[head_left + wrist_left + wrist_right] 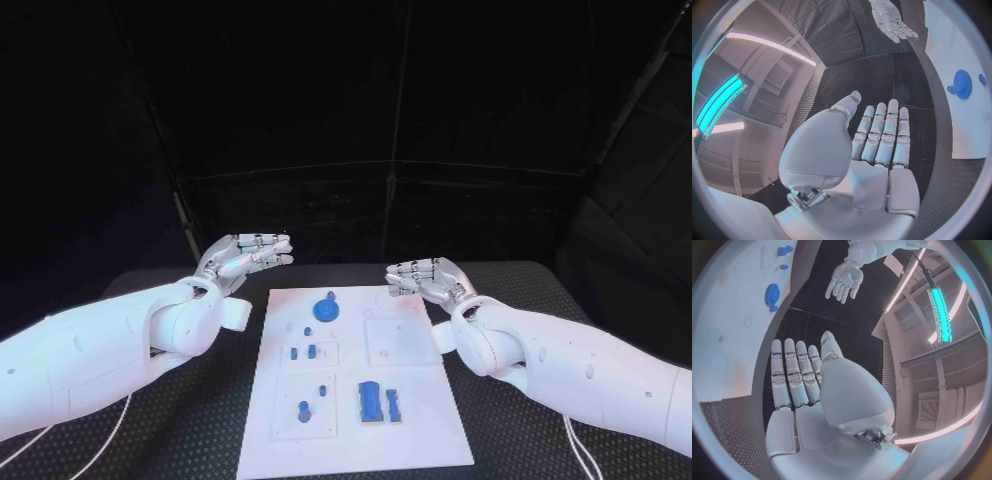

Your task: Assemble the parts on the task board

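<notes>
The white task board (418, 400) lies in the middle of the table. A round blue gear (327, 309) sits near its far edge, small blue pegs (309, 351) stand in its middle, and a larger blue block (371, 400) with a slim piece (392, 404) lies nearer me. My left hand (245, 254) hovers off the board's far left corner, fingers straight, holding nothing. My right hand (427, 276) hovers at the board's far right corner, also empty. The left wrist view shows my left hand (873, 145), the gear (962, 83) and my right hand (891, 20). The right wrist view shows my right hand (804, 385), the gear (772, 295) and my left hand (845, 280).
The board rests on a black textured table (173, 420). Thin white cables (87, 425) trail over the table beside each arm. Dark space lies beyond the table's far edge.
</notes>
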`<state>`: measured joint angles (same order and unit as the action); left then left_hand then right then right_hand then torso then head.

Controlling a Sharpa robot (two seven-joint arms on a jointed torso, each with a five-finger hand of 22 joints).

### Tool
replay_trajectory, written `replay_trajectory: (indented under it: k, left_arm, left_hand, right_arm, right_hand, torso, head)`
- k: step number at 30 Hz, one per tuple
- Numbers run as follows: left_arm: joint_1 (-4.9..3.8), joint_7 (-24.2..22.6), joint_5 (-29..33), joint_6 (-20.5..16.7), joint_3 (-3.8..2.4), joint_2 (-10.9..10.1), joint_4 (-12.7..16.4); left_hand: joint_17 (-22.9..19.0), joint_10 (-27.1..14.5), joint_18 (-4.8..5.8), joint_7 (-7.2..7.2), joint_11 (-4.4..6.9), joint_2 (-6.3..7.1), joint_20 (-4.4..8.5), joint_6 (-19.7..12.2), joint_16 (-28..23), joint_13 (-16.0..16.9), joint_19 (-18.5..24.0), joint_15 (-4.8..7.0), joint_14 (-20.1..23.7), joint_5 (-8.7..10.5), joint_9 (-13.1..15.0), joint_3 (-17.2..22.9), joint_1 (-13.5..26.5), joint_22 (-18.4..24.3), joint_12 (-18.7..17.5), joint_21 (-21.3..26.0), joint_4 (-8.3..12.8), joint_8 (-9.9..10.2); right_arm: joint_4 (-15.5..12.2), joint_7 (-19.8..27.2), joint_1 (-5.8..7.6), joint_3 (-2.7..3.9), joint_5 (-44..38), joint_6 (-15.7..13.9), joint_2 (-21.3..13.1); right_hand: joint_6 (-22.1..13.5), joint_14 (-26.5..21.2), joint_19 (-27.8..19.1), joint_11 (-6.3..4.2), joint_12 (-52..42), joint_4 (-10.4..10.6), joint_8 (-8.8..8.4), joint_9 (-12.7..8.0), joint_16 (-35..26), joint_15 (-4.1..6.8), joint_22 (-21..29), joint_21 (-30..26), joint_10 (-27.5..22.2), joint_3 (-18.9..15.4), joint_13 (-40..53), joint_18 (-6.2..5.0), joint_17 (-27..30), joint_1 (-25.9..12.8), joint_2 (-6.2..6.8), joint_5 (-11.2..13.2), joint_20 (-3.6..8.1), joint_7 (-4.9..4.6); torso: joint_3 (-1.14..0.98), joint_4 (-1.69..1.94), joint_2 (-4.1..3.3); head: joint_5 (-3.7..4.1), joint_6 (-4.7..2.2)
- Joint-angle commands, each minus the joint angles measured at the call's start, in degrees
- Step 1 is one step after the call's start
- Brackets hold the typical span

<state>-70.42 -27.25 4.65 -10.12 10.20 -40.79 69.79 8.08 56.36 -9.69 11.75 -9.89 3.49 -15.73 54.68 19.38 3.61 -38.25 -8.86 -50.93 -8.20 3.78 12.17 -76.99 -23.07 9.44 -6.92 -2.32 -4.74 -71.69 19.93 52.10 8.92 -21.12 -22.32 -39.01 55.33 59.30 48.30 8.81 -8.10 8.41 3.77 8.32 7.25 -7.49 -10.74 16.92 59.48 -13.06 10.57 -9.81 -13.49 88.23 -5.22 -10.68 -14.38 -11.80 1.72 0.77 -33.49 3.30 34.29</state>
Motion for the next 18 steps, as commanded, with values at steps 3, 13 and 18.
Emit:
replay_trajectory:
  k: [3, 13, 18]
  left_arm:
    - [0.22, -4.38, 2.17, -4.65, -0.06, 1.86, -1.36]
    - [1.97, -1.16, -0.32, -6.84, -1.79, 0.43, 2.86]
    - [4.50, -1.59, -1.64, -15.14, -4.36, -0.90, 8.15]
  left_hand:
    - [-2.19, -2.20, -0.49, -0.72, -1.62, -0.72, -0.91, -1.19, -5.73, -0.05, 1.39, -1.47, 1.66, -0.14, -0.10, -1.75, -0.18, 2.34, -2.99, 1.76, 0.11, 1.12]
    - [-8.08, -29.33, 3.90, -6.24, 4.17, -3.49, 7.41, -28.00, -12.45, -3.61, 19.84, 3.71, 26.36, 4.03, -3.78, -6.84, 38.50, 12.69, -9.44, 6.92, 2.32, 4.74]
    - [-8.08, -34.60, 5.04, -7.32, 5.29, -3.49, 9.03, -33.20, -13.83, -3.61, 23.44, 4.73, 31.15, 8.20, -3.78, -7.86, 45.99, 14.72, -9.44, 6.92, 2.32, 4.74]
  right_arm:
    - [3.28, 5.59, 0.10, 0.31, 5.05, 3.31, 2.39]
    - [-3.07, 3.74, 2.06, -2.15, 6.69, -5.09, -0.29]
    - [-10.33, 6.66, 4.93, -5.39, 13.58, -13.08, -2.87]
  right_hand:
    - [0.13, 1.53, 1.46, 0.47, 2.06, -1.76, -0.15, -2.23, -3.05, -0.29, 2.62, -3.73, 0.67, 0.62, -4.40, -0.77, 3.85, -2.05, -0.28, -0.02, -0.16, -0.02]
    - [-27.53, -28.84, -23.39, -4.17, 8.10, -8.41, -3.77, -8.32, -7.25, 7.49, 6.61, -10.24, -29.34, 6.87, -10.57, 3.92, 8.56, -44.96, 5.22, 5.31, 7.10, 5.85]
    - [-33.07, -34.91, -28.35, -8.81, 8.10, -8.41, -3.77, -8.32, -7.25, 7.49, 10.74, -11.56, -35.33, 8.14, -10.57, 4.88, 13.49, -53.58, 5.22, 6.38, 8.55, 7.04]
  torso:
    - [-0.06, 0.35, 0.06]
    - [-1.33, -0.58, 1.80]
    - [-1.72, -0.77, 2.31]
  head:
    - [0.12, -1.29]
    - [-2.55, -0.12]
    - [-3.30, 0.08]
